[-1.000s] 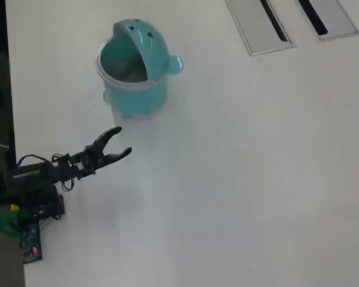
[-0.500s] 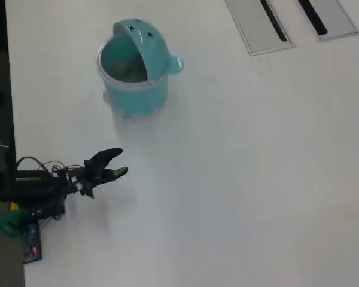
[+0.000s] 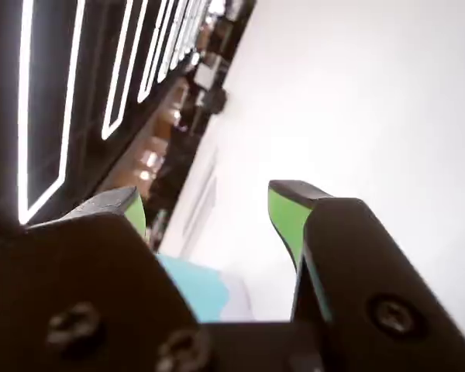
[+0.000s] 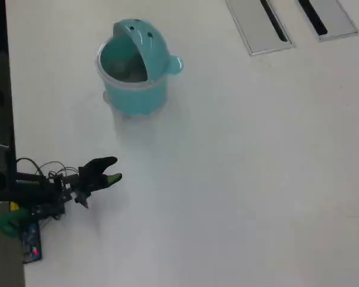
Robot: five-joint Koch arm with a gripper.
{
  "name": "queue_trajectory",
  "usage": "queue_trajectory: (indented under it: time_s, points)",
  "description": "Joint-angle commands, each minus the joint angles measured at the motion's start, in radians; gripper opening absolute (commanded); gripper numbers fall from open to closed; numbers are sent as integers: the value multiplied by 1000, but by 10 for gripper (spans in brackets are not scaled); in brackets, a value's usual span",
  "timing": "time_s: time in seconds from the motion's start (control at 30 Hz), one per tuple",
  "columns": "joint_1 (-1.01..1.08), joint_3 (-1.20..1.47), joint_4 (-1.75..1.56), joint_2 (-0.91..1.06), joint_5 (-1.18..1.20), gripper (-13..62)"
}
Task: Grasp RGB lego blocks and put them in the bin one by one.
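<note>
Bench [image 4: 257, 179] fills nearly the whole overhead frame, a pale surface with no loose lego blocks showing anywhere on it. Two grey slotted panels [image 4: 260, 25] sit flush in it at the upper right. The bin [image 4: 134, 69] stands in the upper left of the overhead frame, teal and round, its domed lid tipped back so the mouth is open toward the left; the inside looks greyish, and whether any blocks lie in there is too murky to tell. In the wrist view a slice of the same teal bin [image 3: 201, 287] shows at the bottom centre, between the two dark jaw bodies. The arm reaches in from the lower left edge of the overhead frame, low over the bench, well apart from the bin. Its gripper [image 4: 112, 173] is at the arm's right end, and in the wrist view the gripper [image 3: 208, 203] has its green-padded fingers [image 3: 285, 215] spread apart with only empty space between them, so they hold nothing.

Judging by the bare bench and empty fingers, the blocks are either already binned or outside both views; nothing visible is left to pick up.
</note>
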Motion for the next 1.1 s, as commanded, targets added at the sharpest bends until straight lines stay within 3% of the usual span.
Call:
queue_trajectory:
  time_s: [0.0, 0.53, 1.07]
  points:
    - [0, 63, -120, 77, 54, 293]
    - [6, 83, 175, 75, 318, 301]
    - [-14, 83, 479, 75, 302, 338]
